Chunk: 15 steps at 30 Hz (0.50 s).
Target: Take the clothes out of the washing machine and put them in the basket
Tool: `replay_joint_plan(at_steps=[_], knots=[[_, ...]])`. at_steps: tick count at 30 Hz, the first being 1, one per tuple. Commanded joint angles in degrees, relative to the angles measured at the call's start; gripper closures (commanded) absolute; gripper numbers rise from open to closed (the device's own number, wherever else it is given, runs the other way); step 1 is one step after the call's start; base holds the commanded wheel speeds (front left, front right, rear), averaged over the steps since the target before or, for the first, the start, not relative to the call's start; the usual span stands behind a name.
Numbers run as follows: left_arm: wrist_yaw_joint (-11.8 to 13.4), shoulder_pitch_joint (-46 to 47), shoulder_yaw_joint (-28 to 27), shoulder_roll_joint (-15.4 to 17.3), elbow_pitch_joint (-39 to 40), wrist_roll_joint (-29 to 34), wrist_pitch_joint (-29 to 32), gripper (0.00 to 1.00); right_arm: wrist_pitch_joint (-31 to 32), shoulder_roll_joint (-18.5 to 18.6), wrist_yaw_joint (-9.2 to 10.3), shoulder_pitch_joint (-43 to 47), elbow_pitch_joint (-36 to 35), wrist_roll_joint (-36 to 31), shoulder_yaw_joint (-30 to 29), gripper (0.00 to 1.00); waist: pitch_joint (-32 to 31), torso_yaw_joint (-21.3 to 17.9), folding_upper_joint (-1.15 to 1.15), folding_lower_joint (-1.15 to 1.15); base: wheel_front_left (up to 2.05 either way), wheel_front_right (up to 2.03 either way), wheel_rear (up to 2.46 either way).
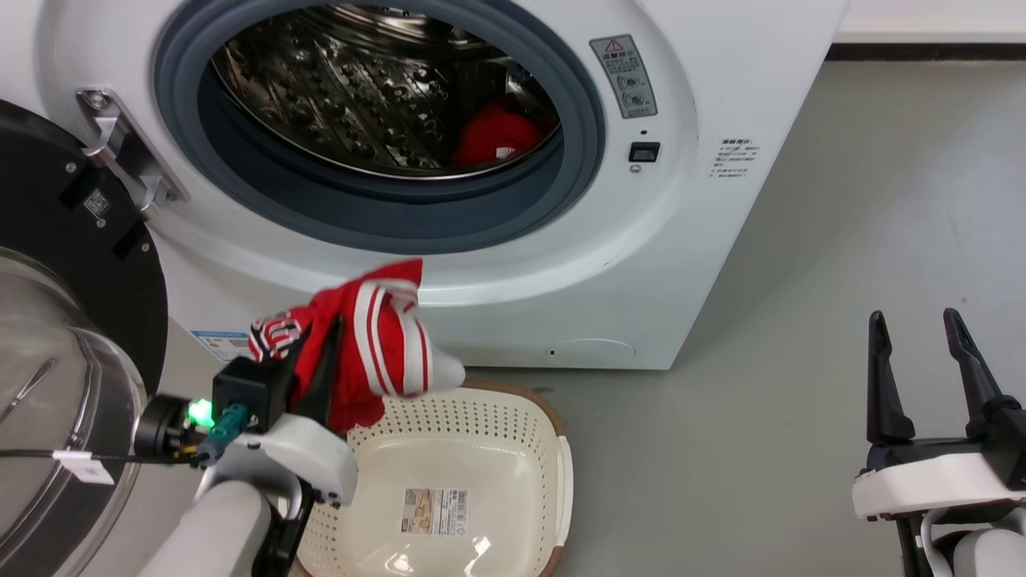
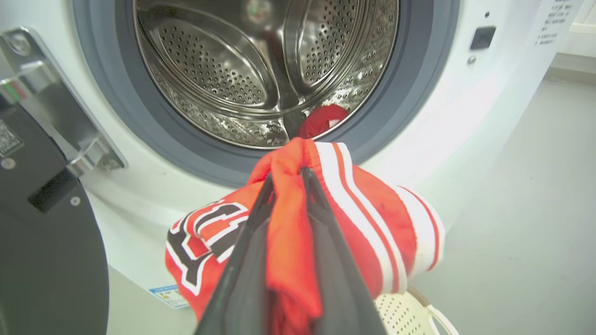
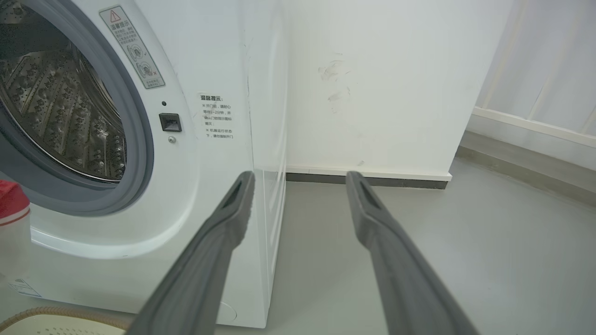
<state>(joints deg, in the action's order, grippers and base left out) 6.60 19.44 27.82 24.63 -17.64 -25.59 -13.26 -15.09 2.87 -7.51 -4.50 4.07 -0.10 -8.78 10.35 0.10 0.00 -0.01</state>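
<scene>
1. The washing machine (image 1: 705, 240) stands ahead of both pairs of jaws. Its porthole lies just beyond and above the left fingertips, and off to the left of the right ones.
2. Its door (image 1: 72, 240) is swung fully open to the left of the left jaws, which leaves the way from the drum (image 1: 345, 96) down to the floor (image 1: 801, 401) free.
3. The basket (image 1: 481, 425) sits on the floor close against the machine's front, under and slightly right of the left jaws. Set there, I judge, so that a garment drawn out needs only a short carry and a drop. No clothes lie in it yet.
4. The striped garment (image 1: 377, 336) is outside the machine. It is bunched between the left jaws and drapes over both sides of them, its lower folds hanging over the basket's far-left rim.
5. The second garment (image 1: 497, 132) lies in the bottom right of the drum, well beyond the left fingertips and touched by neither pair of jaws.
6. The left gripper (image 2: 287, 174) has its jaws pinched nearly together on a thick fold of the striped garment. The grip is near the middle of the cloth, probably so that it hangs short and clears the rim.
7. The right gripper (image 1: 914, 320) stands well off to the right above bare floor, jaws wide apart and holding nothing. I take it as parked out of the way.
8. By my reading the task is under halfway: one garment is ready for release, one is yet to fetch.
</scene>
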Motion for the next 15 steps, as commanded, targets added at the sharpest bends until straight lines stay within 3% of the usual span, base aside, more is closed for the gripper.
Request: replay_joint_plan(at_steps=[1,7,15], knots=[[0.20,-0.59,0.06,-0.04,-0.16,-0.38,-0.10,1.00,-0.12,0.02,0.04,0.28,-0.17,-0.33,-0.09,0.00,0.50,0.08,0.00,0.01,0.00,0.00,0.00],[-1.31,-1.94,1.02,-2.23,-8.78,-2.51,0.67,1.00,-0.12,0.03,0.04,-1.04,-1.00,-1.14,-0.11,0.00,4.78,-0.09,0.00,0.01,0.00,0.00,0.00],[-4.87,4.68,2.58,-6.31,-24.68,-2.73,-0.39,1.00,-0.12,0.01,0.04,-3.63,-3.01,-2.09,-0.82,0.00,13.94,-0.61,0.00,0.01,0.00,0.00,0.00]])
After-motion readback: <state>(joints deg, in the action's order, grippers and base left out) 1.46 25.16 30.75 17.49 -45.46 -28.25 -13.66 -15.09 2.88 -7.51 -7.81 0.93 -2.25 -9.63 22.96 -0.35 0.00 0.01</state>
